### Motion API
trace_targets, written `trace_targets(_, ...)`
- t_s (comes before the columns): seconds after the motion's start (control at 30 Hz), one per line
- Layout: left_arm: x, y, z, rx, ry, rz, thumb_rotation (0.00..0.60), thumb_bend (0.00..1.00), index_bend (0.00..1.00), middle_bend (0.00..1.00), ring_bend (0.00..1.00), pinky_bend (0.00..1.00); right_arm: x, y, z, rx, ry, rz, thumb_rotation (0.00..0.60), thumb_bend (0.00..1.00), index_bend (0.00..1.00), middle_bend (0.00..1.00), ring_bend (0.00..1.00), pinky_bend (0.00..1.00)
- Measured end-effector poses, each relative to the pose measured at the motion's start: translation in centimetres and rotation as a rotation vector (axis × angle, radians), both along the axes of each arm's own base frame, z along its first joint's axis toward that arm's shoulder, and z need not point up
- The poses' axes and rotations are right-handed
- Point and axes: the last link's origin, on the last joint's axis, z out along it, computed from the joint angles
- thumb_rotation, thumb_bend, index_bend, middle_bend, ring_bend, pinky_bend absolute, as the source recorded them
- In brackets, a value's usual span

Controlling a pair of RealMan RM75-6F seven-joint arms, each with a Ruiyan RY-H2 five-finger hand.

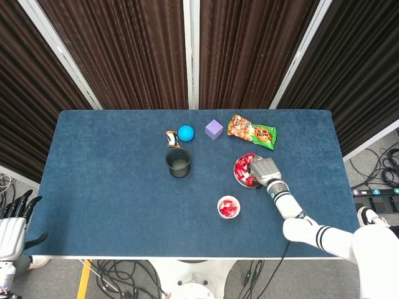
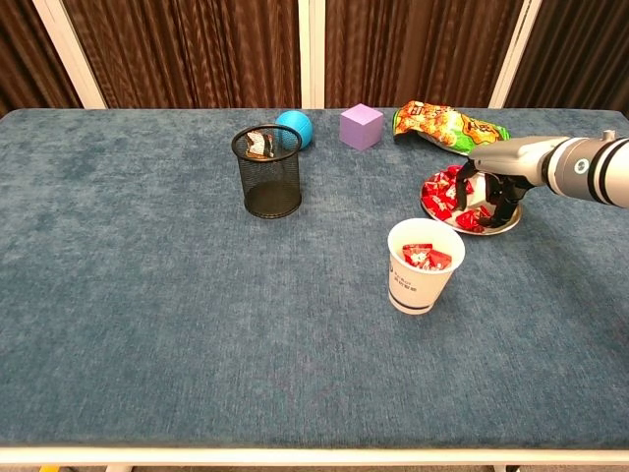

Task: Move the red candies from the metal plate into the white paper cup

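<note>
The right hand is over the plate, its fingers curled down among the candies; whether it grips one I cannot tell. This looks like the picking step. Next it must lift and carry to the cup, just beside the plate.

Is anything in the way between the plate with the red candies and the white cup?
Nothing visible is. The metal plate and the white paper cup sit close together with only bare blue table between them. The right hand is down over the red candies.

Open table left of mesh basket
</note>
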Motion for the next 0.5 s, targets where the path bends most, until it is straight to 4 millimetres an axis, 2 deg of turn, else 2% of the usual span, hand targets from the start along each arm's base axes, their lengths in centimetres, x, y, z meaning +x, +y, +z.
trace_targets(0.23, -0.1, 0.0, 0.0, 0.0, -0.004, 0.002, 0.6, 0.0, 0.21, 0.16, 0.14, 0.19, 0.0, 0.0, -0.1, -0.011, -0.001, 0.003, 0.6, 0.34, 0.58, 0.96, 0.92, 1.0)
trace_targets(0.5, 0.0, 0.0, 0.0, 0.003, -0.003, -0.004, 0.6, 0.0, 0.21, 0.16, 0.14, 0.19, 0.9, 0.2, 1.5, -0.046, -0.062, 0.019, 0.6, 0.35, 0.59, 0.96, 0.92, 1.0)
